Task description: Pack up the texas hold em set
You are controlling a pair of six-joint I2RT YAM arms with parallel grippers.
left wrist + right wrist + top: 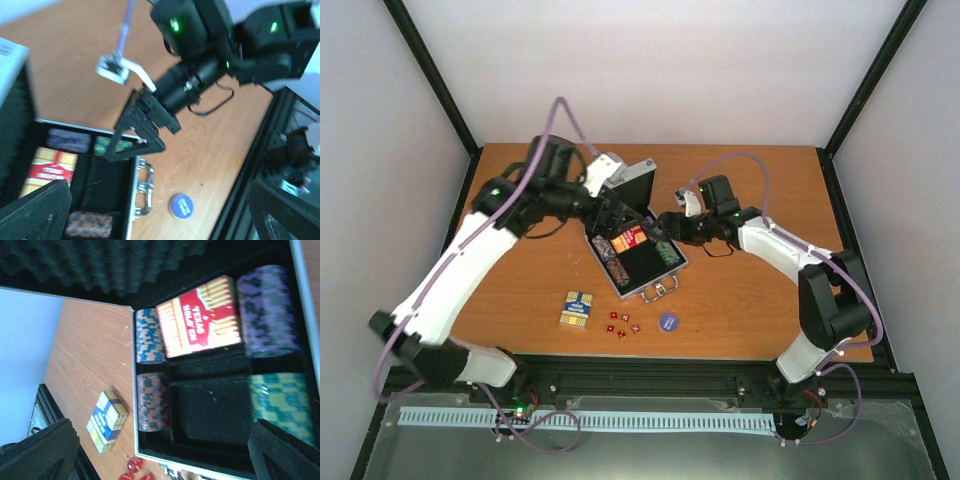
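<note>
The case (pixel 642 262) lies open at the middle of the bench (pixel 750 290), with its foam-lined lid (pixel 632 180) standing up on the far side. Four chip stacks (pixel 267 310) sit in the side slots and the red card box (pixel 200 322) lies between the two far stacks. The middle compartment (pixel 210 410) beside it is bare. On the bench in front of the case lie a blue-and-yellow deck (pixel 578 308) to the left, the red dice (pixel 621 324) in a loose cluster, and the blue disc (pixel 668 321) just beside them, near the handle.

Both arms hang over the case. The left end effector (pixel 613 215) has its fingers spread wide and carries nothing. The right end effector (pixel 667 224) is likewise apart and empty, poised above the tray.

The step in hand appears to be fetching what is left outside. The deck seems the fit for the bare compartment, and it lies on the left arm's side. It should be gripped across its narrow sides and lowered flat. The dice are tiny and probably need picking one at a time. The lid should be closed only when both arms are clear.
</note>
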